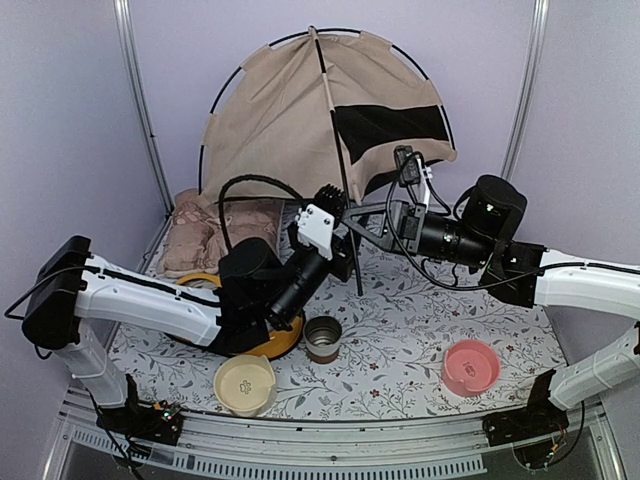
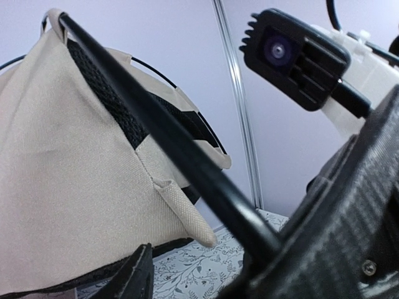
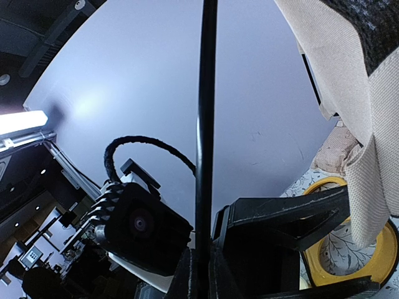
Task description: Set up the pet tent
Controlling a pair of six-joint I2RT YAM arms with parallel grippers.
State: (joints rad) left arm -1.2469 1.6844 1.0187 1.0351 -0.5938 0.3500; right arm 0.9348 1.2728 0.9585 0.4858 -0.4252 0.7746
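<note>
Above the desk [image 1: 420, 330], I see my right fingers [image 3: 184, 281] clamped on a black pole [image 3: 204, 124] of the pet tent [image 1: 290, 110], left fingers [image 3: 287, 213] parted alongside.

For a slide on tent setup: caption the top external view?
Right gripper clamps a black pole of the pet tent; left gripper open alongside.

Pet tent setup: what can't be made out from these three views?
- Whether the left gripper touches the pole: top external, wrist cameras crowd it; left wrist, too close and blurred.
- Pet tent lower edge: top external, partly behind the left arm.
- Yellow dish: top external, mostly under that arm; right wrist, cut by the frame edge and tent fabric.
</note>
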